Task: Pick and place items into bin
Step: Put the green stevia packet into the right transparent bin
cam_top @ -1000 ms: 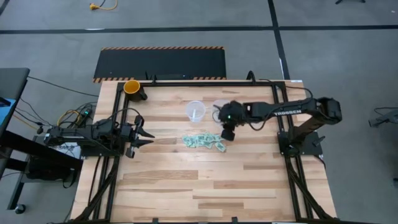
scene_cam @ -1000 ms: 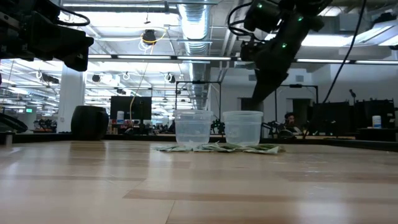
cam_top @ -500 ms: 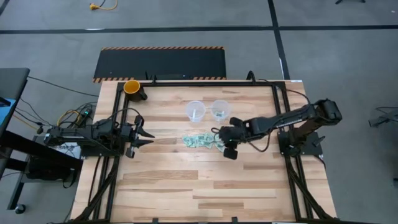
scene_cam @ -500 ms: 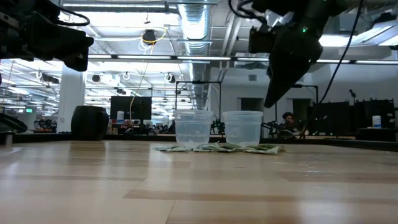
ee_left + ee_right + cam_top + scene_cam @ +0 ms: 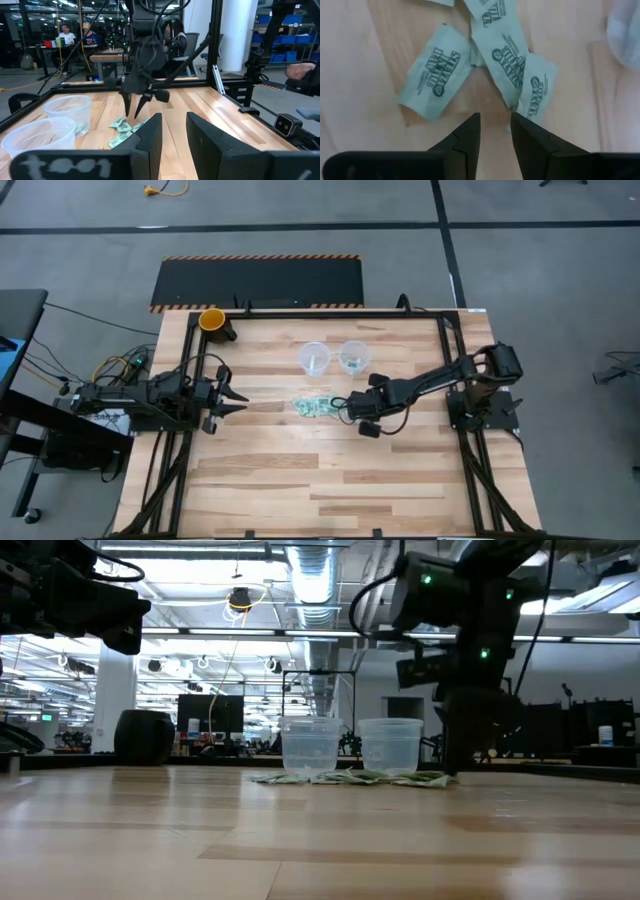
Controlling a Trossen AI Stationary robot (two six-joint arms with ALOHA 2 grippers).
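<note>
Paper-thin, pale green packets (image 5: 436,70) lie in a loose cluster on the wooden table (image 5: 300,470), just in front of the two clear cups (image 5: 314,358), near the table's centre. Judge each packet light, flat and limp: it will slide or fold under side pressure and offers no height to grasp. You should take one by a free edge or corner, or pinch across its short width, choosing a packet at the cluster's right fringe that no neighbour overlaps.

Your right gripper (image 5: 492,131) hangs directly over the right end of the cluster, fingers slightly apart and holding nothing. Descend until the tips touch the wood before closing, otherwise the packet may slip out.

Your left gripper (image 5: 171,131) waits at the table's left edge, fingers slightly apart, empty.
</note>
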